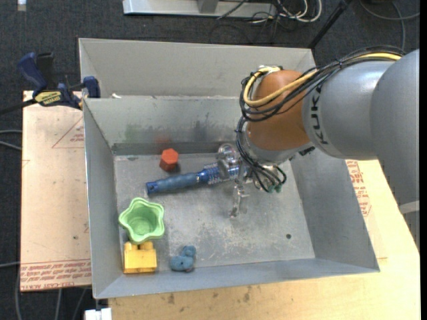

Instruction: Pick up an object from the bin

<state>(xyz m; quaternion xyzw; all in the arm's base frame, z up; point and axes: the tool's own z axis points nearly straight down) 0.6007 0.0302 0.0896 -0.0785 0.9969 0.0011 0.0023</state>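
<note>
A blue-handled tool [180,182] with a clear tip lies across the floor of your grey bin [167,119], near its middle. Your gripper [235,209] hangs over the right end of the tool, with its fingers on either side of it. Its fingers [236,195] look spread apart, with the tool's end between them. Just above the tool's handle sits a red hexagonal block [169,159]. Below the handle stands a green flower-shaped cup [141,220], then a yellow block [139,257] and a small blue lump [183,260].
</note>
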